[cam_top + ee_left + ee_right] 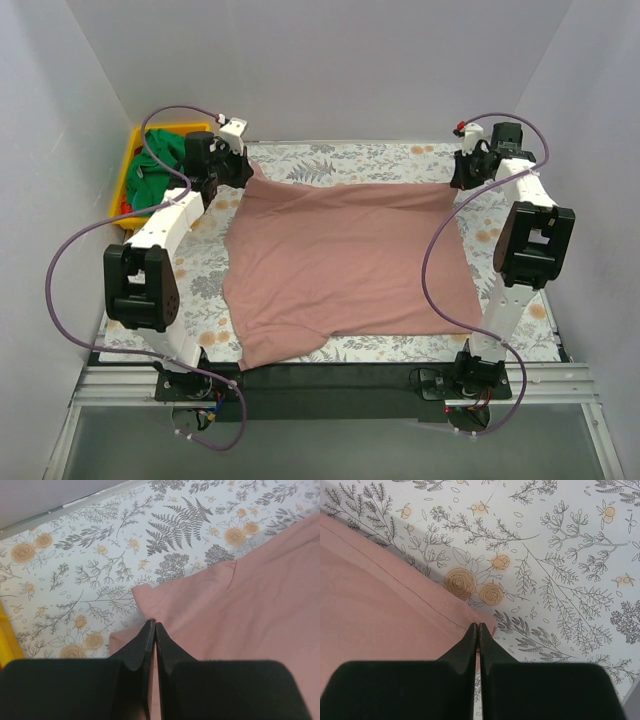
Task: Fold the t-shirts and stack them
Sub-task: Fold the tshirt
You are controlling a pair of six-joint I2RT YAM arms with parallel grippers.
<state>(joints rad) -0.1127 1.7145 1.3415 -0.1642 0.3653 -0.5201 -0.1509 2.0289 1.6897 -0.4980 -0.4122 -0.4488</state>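
A large dusty-pink t-shirt [345,265] lies spread over the floral table cover. My left gripper [240,172] is shut on its far left corner; the left wrist view shows the pink cloth [240,615] pinched between the closed fingertips [149,630]. My right gripper [460,178] is shut on the far right corner, and the right wrist view shows the hemmed pink edge [395,615] held at the fingertips [484,630]. The near hem lies rumpled at the front left. A green shirt [155,160] and some red fabric [126,208] lie in the bin.
A yellow plastic bin [135,140] stands at the far left beside the left arm. The floral table cover [330,160] shows around the shirt. White walls close in on the back and both sides. Purple cables loop from both arms.
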